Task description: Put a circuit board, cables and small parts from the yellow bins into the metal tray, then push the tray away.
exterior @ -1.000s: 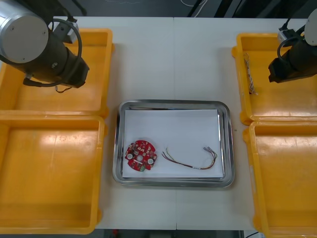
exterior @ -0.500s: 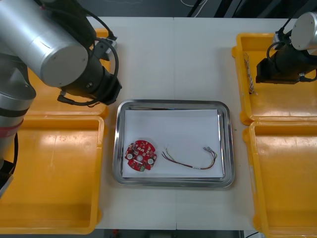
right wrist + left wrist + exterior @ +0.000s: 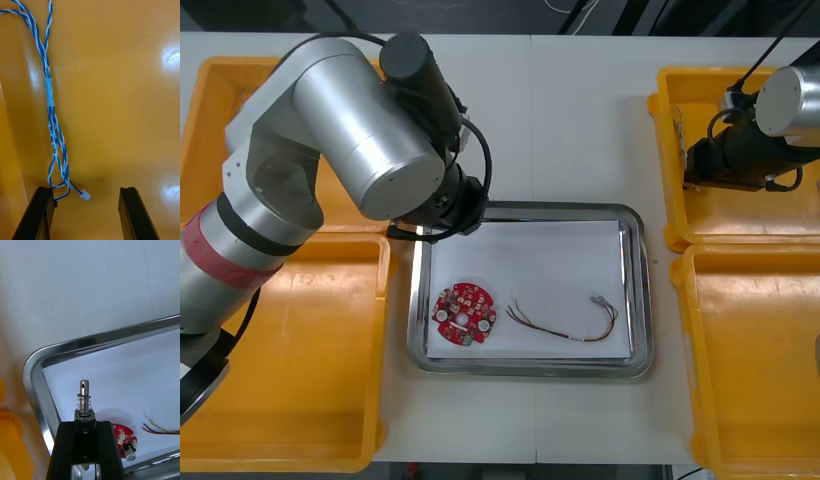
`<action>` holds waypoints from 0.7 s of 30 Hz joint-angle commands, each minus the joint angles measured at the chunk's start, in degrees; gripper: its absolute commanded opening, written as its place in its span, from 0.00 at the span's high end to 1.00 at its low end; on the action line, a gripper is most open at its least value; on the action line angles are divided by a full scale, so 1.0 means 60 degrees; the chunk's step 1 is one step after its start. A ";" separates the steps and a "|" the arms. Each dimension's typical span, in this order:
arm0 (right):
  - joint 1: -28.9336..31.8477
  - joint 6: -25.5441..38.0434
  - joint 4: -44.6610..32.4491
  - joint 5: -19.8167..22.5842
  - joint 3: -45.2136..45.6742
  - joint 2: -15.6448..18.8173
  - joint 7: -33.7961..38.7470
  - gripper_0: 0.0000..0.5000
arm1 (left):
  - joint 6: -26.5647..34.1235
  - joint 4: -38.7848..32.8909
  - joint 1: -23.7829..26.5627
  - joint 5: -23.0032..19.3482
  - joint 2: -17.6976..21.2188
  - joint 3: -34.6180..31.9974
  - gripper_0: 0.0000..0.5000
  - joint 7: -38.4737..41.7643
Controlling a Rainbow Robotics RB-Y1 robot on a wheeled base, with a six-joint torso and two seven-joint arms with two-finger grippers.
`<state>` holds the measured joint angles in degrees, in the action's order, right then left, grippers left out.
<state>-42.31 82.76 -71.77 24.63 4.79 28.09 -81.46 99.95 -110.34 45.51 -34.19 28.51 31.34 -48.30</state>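
clamping small metal part [image 3: 84,397] over tray [image 3: 112,338], left tool [image 3: 84,424] — right tool [image 3: 87,193] apart over cable [image 3: 50,97]

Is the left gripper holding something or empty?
Holding: the left gripper is shut on a small metal part, above the metal tray's corner.

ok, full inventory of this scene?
yellow rectangular bins: 4, yellow, two per side
shiny metal tray, white inside: 1, silver, between the bins
round red circuit board: 1, red, tray's near-left
thin red and yellow cable: 1, in tray, right of board
twisted blue and white cable: 1, far right bin
small metal part: 1, silver, held over tray's far-left corner
left gripper: 1, black, shut on that part
right gripper: 1, black, open, over far right bin at cable's end
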 commanded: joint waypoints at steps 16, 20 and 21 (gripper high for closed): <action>0.0211 -0.0243 -0.0137 0.0261 0.0285 -0.0390 0.0993 0.00 | -0.1557 0.1646 0.0413 0.0118 -0.0314 0.1677 1.00 0.0360; 0.0357 -0.0565 -0.0137 0.0246 0.0241 -0.0405 0.0964 0.00 | -0.1571 0.1690 0.0413 0.0118 -0.0299 0.1823 1.00 0.0404; 0.0431 -0.0712 -0.0137 0.0261 0.0212 -0.0405 0.0935 0.00 | -0.1645 0.1749 0.0413 0.0103 -0.0299 0.1867 1.00 0.0419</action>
<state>-41.12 80.28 -71.77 25.94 4.95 26.36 -75.76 91.27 -99.86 45.59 -34.00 28.13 41.28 -48.30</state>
